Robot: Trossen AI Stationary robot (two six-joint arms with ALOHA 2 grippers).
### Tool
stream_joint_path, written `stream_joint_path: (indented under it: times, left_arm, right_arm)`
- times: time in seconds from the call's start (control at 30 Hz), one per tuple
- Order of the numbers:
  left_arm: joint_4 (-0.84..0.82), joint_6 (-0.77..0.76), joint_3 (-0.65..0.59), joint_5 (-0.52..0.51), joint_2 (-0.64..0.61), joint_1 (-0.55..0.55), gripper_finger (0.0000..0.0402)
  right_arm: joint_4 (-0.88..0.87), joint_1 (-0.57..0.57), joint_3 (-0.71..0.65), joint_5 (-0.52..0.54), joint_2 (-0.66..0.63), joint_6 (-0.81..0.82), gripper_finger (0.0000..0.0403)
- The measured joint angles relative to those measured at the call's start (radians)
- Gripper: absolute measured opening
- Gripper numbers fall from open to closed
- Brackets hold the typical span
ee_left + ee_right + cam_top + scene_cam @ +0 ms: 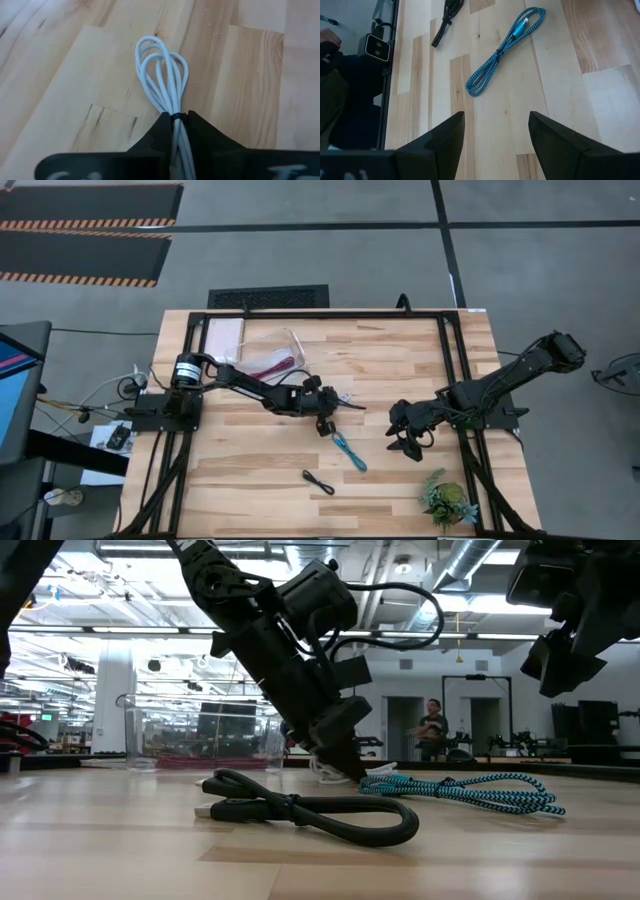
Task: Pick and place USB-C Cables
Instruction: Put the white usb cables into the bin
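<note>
My left gripper (325, 423) is low over the middle of the table, shut on the white cable bundle (160, 65). The teal cable (350, 451) lies flat just nearer, and also shows in the right wrist view (502, 47). The black cable (318, 481) lies flat near the front edge. The maroon-red cable (278, 363) lies inside a clear container (270, 340) at the far left. My right gripper (405, 445) is open and empty, above the table to the right of the teal cable. My left gripper pinches the white bundle's gathered strands (174, 111) between its two fingers (155, 137). The fingers lie along the bundle and slant down at the table. The looped end (150, 47) sticks out past the fingertips, low over the wood; I cannot tell whether it touches.
A small green potted plant (447, 502) stands at the front right corner. A black frame (450, 370) runs along the table's sides and far edge. Bare wood lies between the two grippers. A person (432, 728) stands far off in the room.
</note>
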Motion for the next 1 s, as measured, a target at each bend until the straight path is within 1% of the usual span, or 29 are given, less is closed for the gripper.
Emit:
stream_joint_path:
  times: [0.1,0.23,0.43,0.7,1.0]
  left_arm:
    - [-0.001,-0.014,0.0,-0.001,0.0,0.0,0.0019]
    - [-0.012,-0.019,-0.001,0.002,-0.009,0.001,0.0008]
    - [-0.022,-0.028,-0.006,0.003,-0.05,0.001,0.001]
    - [-0.041,-0.031,-0.004,-0.007,-0.149,0.001,0.0006]
    - [-0.095,-0.023,-0.003,-0.028,-0.314,-0.001,0.0006]
  right_arm:
    - [0.0,0.0,0.0,0.0,0.0,0.0,0.0244]
    - [0.0,0.0,0.0,0.0,0.0,0.0,0.0244]
    - [0.001,0.0,0.0,0.0,0.0,0.0,0.0244]
    - [0.001,0.0,0.0,0.0,0.0,0.0,0.0244]
    - [0.001,0.0,0.0,0.0,0.0,0.001,0.0244]
